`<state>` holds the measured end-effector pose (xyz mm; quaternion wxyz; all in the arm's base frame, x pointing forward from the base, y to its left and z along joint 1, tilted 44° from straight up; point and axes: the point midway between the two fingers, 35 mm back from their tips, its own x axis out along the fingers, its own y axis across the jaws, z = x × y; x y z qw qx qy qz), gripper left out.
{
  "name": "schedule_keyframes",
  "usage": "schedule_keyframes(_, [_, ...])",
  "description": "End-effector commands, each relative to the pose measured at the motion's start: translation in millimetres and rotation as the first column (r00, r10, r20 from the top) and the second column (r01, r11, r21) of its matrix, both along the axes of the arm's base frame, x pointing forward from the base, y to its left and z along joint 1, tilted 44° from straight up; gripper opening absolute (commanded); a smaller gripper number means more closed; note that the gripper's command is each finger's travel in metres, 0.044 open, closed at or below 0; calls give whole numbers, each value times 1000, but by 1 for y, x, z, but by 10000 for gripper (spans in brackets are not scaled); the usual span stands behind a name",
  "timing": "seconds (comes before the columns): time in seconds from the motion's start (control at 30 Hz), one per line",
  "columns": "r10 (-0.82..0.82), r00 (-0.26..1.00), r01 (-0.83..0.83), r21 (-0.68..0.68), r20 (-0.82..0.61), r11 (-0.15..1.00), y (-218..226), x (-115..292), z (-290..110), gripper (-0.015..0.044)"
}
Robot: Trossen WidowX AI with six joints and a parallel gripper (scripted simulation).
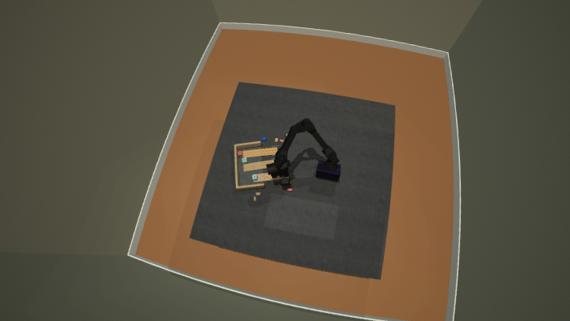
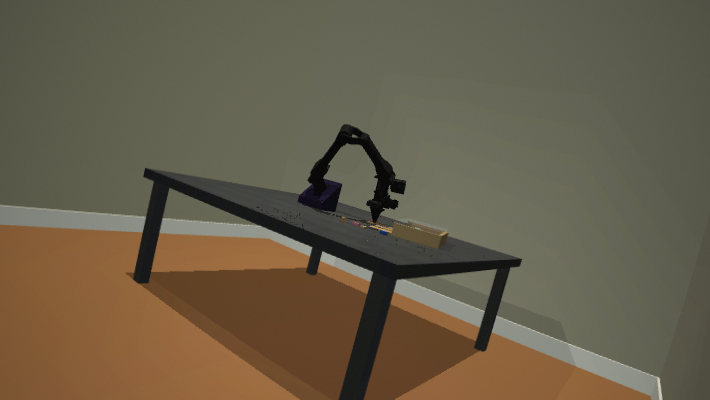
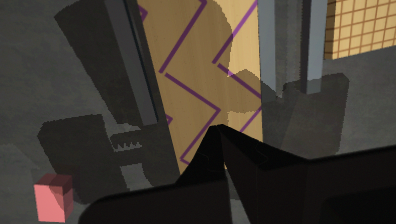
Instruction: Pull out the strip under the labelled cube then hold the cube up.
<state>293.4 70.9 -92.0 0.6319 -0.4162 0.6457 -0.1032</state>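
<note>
My gripper (image 2: 375, 220) (image 3: 216, 132) is shut with nothing between its fingers. Its tips point down on or just above the zigzag-patterned strip (image 1: 264, 177) (image 3: 187, 50); contact cannot be told for sure. A teal cube (image 1: 254, 176) is at the far end of that strip, inside the tan frame. Another teal cube (image 1: 244, 160) sits near the frame's back, beside the dotted strip (image 1: 261, 152). A red cube (image 1: 240, 153) is at that strip's far end. The grid-patterned strip (image 3: 362, 30) lies to the right in the wrist view. Labels are too small to read.
The tan frame (image 1: 236, 168) (image 2: 417, 236) has three walls and opens toward the arm. Grey rails (image 3: 132, 60) (image 3: 268, 50) (image 3: 314, 50) run beside the strips. A pink block (image 3: 50, 202) (image 1: 289, 189), a blue piece (image 1: 264, 139) and small tan blocks (image 1: 258, 193) lie outside the frame.
</note>
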Motion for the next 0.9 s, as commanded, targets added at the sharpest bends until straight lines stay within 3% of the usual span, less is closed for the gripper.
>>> schedule_keyframes(0.0, [-12,1000,12,-11,-22,1000,-9,-13,-2,0])
schedule_keyframes(0.87, [-12,1000,12,-12,-24,1000,-24,-47,5,0])
